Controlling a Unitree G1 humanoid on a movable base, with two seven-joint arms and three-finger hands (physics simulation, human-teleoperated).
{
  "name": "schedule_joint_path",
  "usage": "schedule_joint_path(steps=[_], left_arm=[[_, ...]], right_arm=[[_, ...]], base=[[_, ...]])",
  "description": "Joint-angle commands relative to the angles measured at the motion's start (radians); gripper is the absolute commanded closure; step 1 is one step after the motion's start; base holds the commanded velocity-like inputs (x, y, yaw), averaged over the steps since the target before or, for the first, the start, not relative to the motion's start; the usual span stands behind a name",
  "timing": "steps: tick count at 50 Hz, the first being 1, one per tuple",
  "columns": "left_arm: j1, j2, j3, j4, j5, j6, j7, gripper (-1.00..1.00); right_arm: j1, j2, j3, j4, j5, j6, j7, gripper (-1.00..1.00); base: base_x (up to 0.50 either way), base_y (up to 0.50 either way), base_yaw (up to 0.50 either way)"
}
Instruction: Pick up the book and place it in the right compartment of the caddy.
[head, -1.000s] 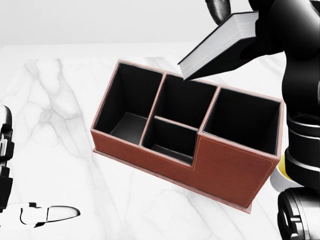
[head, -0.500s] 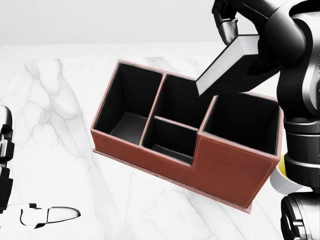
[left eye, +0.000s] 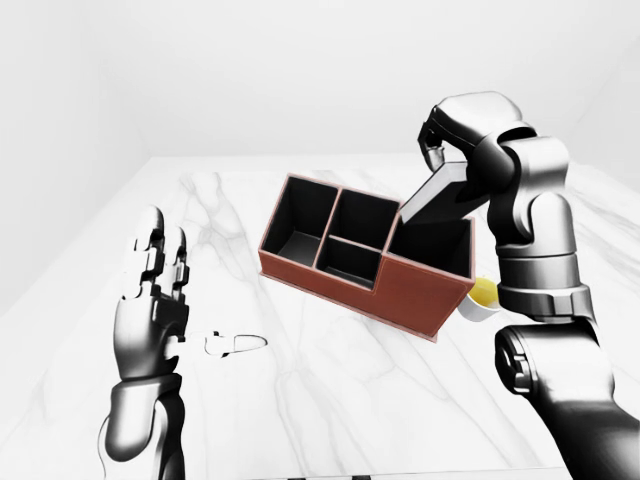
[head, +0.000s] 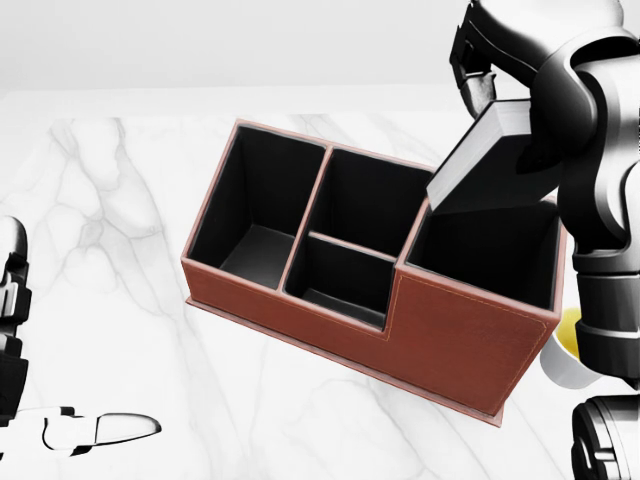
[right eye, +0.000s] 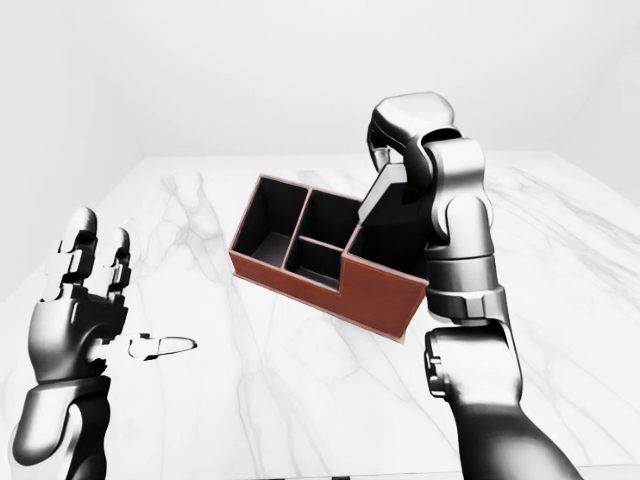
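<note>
The book (head: 492, 162), dark-covered with white pages, hangs tilted with its low corner at the rim of the caddy's right compartment (head: 490, 245). My right hand (left eye: 437, 160) is shut on the book's upper end, above that compartment. The caddy (head: 460, 345) is brown outside and black inside, and stands at an angle on the white marble table (head: 110, 200). Its left, middle and right compartments look empty. My left hand (left eye: 155, 275) is raised at the left of the left-eye view, open, fingers pointing up, far from the caddy.
A yellow thing in a white cup (left eye: 482, 296) sits just right of the caddy, beside my right forearm. The black-and-white thumb of my left hand sticks out to the right. The table's far edge meets a pale wall.
My right hand has carried the book to the right and down, from over the middle compartments to over the right one. The left hand and the caddy have not moved.
</note>
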Motion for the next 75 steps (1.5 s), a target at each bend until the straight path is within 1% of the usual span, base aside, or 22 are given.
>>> schedule_joint_path(steps=[1,3,7,8,11,22,29,36,44,64,67,72,75], left_arm=[[0.0,0.0,0.001,0.007,-0.001,0.0,0.001,-1.0],[0.002,0.0,0.002,0.008,-0.002,0.0,0.0,-1.0],[0.002,0.0,0.002,0.009,-0.003,0.0,-0.001,-1.0],[0.002,0.0,0.001,0.009,-0.002,0.0,-0.001,-1.0],[0.003,0.0,0.003,0.009,-0.002,0.0,-0.001,-1.0],[0.012,-0.003,0.007,0.007,-0.002,0.0,-0.003,-1.0],[0.016,-0.005,0.01,0.012,-0.002,0.0,-0.007,-1.0],[0.022,-0.006,0.014,0.012,-0.003,0.0,-0.011,-1.0],[0.024,-0.008,0.02,0.019,-0.003,0.0,-0.013,-1.0],[0.029,-0.009,0.03,0.038,-0.007,0.0,-0.02,-1.0],[0.03,-0.009,0.032,0.034,-0.007,0.0,-0.02,-1.0],[0.034,-0.011,0.039,0.03,-0.009,0.0,-0.023,-1.0],[0.034,-0.012,0.04,0.032,-0.008,0.0,-0.024,-1.0]], right_arm=[[0.019,-0.003,-0.006,0.001,-0.043,-0.015,-0.011,1.0],[0.038,-0.001,-0.005,-0.007,-0.051,-0.017,0.003,1.0],[0.027,0.007,-0.002,0.038,-0.06,-0.023,-0.047,1.0],[0.029,0.002,0.002,0.046,-0.068,-0.028,-0.047,1.0],[0.025,0.006,0.004,0.084,-0.078,-0.029,-0.085,1.0],[0.011,0.005,0.013,0.201,-0.096,-0.03,-0.175,1.0],[0.001,0.008,0.022,0.256,-0.099,-0.028,-0.213,1.0],[-0.03,0.016,0.035,0.363,-0.106,-0.026,-0.282,1.0],[-0.064,0.024,0.053,0.497,-0.113,-0.019,-0.364,1.0],[-0.136,0.041,0.095,0.76,-0.113,-0.003,-0.517,1.0],[-0.148,0.047,0.103,0.806,-0.115,0.001,-0.544,1.0],[-0.17,0.061,0.119,0.916,-0.121,0.015,-0.62,1.0],[-0.177,0.064,0.124,0.941,-0.118,0.019,-0.636,1.0]], base=[[0.0,0.0,0.0],[0.0,0.0,0.0],[0.0,0.0,0.0],[0.0,0.0,0.0],[0.0,0.0,0.0],[0.0,0.0,0.0],[0.0,0.0,0.0],[0.0,0.0,0.0],[0.0,0.0,0.0],[0.0,0.0,0.0],[0.0,0.0,0.0],[0.0,0.0,0.0],[0.0,0.0,0.0]])
